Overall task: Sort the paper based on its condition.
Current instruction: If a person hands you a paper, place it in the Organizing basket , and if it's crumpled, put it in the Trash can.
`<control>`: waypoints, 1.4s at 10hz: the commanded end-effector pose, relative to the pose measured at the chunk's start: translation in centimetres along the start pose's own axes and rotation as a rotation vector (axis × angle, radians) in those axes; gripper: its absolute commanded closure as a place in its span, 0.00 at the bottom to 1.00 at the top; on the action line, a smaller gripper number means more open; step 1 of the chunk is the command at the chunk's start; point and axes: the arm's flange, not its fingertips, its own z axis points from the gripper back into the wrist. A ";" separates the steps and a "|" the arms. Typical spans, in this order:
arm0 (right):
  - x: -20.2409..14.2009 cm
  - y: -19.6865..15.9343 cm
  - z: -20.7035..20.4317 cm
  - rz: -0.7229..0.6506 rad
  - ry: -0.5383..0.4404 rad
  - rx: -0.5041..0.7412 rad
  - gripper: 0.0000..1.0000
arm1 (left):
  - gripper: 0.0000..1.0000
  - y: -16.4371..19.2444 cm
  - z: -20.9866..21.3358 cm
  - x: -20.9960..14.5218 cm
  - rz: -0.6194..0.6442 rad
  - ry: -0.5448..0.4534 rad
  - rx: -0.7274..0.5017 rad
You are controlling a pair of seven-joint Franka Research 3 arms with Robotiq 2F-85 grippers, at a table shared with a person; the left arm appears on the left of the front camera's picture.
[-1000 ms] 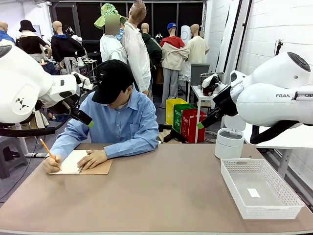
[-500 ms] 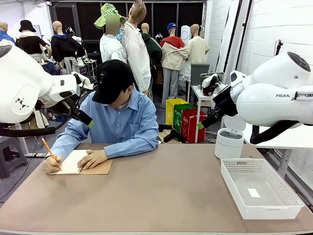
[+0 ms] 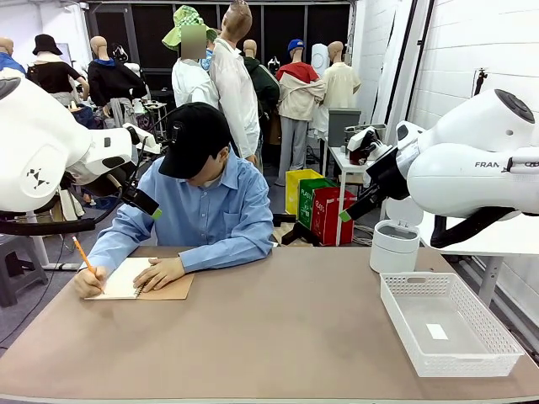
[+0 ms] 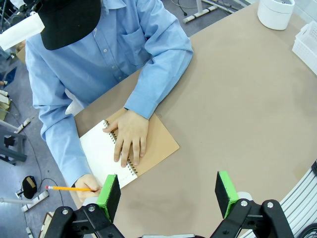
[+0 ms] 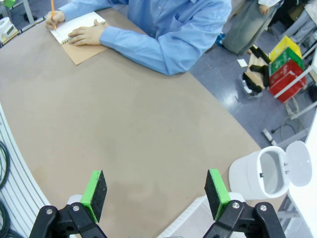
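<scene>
"FRAN" printed on white right arm (image 3: 484, 172)

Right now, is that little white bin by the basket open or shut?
Open. The white bin shows its hollow inside, with its round lid flipped back.

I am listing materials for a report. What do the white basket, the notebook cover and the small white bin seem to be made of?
White basket: probably moulded plastic, matte; its walls are a regular mesh.
Notebook cover: tan cardboard, dull and thin.
Small white bin: likely plastic, smooth, slight sheen, hinged lid open.
</scene>
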 end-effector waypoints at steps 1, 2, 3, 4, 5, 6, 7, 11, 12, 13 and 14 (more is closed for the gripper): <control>0.0 0.0 0.0 0.009 0.004 -0.003 0.00 | 0.00 0.0 0.1 0.0 0.000 -0.003 0.002; 0.0 0.0 0.0 0.009 0.004 -0.003 0.00 | 0.00 0.0 0.1 0.0 0.000 -0.003 0.002; 0.0 0.0 0.0 0.009 0.004 -0.003 0.00 | 0.00 0.0 0.1 0.0 0.000 -0.003 0.002; 0.0 0.0 0.0 0.009 0.004 -0.003 0.00 | 0.00 0.0 0.1 0.0 0.000 -0.003 0.002; 0.0 0.0 0.0 0.009 0.004 -0.003 0.00 | 0.00 0.0 0.1 0.0 0.000 -0.003 0.002; 0.0 0.0 0.0 0.009 0.004 -0.003 0.00 | 0.00 0.0 0.1 0.0 0.000 -0.003 0.002; 0.0 0.0 0.0 0.009 0.004 -0.003 0.00 | 0.00 0.0 0.1 0.0 0.000 -0.003 0.002; 0.0 0.0 0.0 0.009 0.004 -0.003 0.00 | 0.00 0.0 0.1 0.0 0.000 -0.003 0.002; 0.0 0.0 0.0 0.009 0.004 -0.003 0.00 | 0.00 0.0 0.1 0.0 0.000 -0.003 0.002; 0.0 0.0 0.0 0.009 0.004 -0.003 0.00 | 0.00 0.0 0.1 0.0 0.000 -0.003 0.002; 0.0 0.0 0.0 0.009 0.004 -0.003 0.00 | 0.00 0.0 0.1 0.0 0.000 -0.003 0.002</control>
